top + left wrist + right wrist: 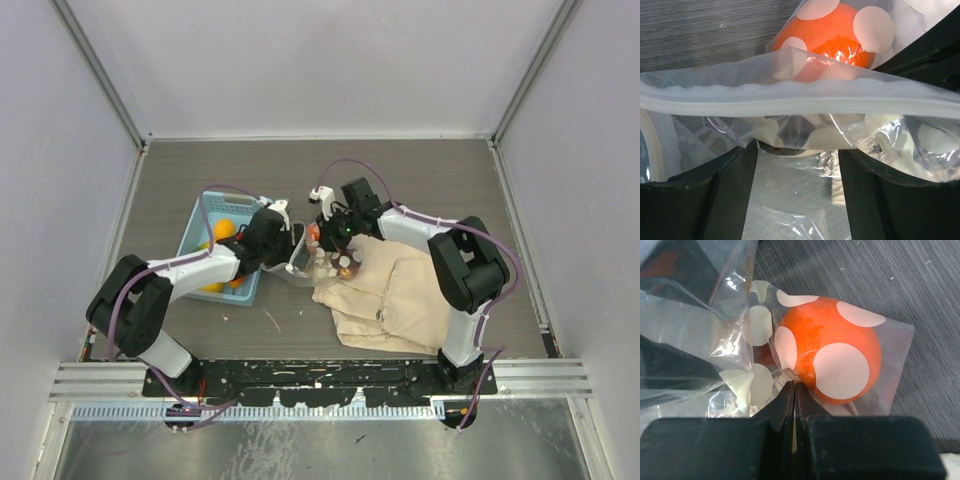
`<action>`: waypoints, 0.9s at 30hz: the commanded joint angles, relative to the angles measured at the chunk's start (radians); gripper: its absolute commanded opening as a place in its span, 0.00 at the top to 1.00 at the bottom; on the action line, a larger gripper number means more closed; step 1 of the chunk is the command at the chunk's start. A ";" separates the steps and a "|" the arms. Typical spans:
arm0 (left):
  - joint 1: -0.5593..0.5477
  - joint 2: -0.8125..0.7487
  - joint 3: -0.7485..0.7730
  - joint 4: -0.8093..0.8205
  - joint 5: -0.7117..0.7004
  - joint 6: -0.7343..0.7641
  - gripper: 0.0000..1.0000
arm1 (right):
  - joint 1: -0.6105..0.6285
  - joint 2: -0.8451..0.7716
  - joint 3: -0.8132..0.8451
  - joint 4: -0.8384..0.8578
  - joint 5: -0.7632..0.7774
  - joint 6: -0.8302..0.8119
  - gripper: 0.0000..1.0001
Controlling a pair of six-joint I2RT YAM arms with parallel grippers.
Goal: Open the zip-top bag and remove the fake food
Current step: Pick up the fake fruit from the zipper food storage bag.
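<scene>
Right wrist view: right pincer [794,386] pinched tight on the zip-top bag [752,322] beside orange fake food [810,327]; left wrist view shows left pincer [797,152] spread, zip strip [790,97] lying across.

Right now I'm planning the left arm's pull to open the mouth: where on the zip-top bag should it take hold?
Probably the zip strip of the zip-top bag: that thick band lies crosswise just ahead of the open left gripper, so come straight forward and pinch one lip. The right gripper pinches film beside the orange fruit, anchoring the opposite side.
</scene>
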 commanded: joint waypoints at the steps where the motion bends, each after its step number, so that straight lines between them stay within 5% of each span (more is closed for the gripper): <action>1: -0.026 0.037 0.081 -0.023 -0.080 0.053 0.33 | 0.006 0.013 0.032 -0.054 0.027 -0.031 0.94; 10: -0.070 0.123 0.162 -0.101 -0.195 0.055 0.39 | 0.006 0.015 0.042 -0.070 0.017 -0.037 0.94; 19: -0.098 0.199 0.212 -0.152 -0.253 0.028 0.31 | 0.006 0.019 0.049 -0.081 0.016 -0.041 0.94; 27: -0.097 0.154 0.200 -0.138 -0.269 0.029 0.47 | 0.006 0.018 0.054 -0.089 0.014 -0.047 0.94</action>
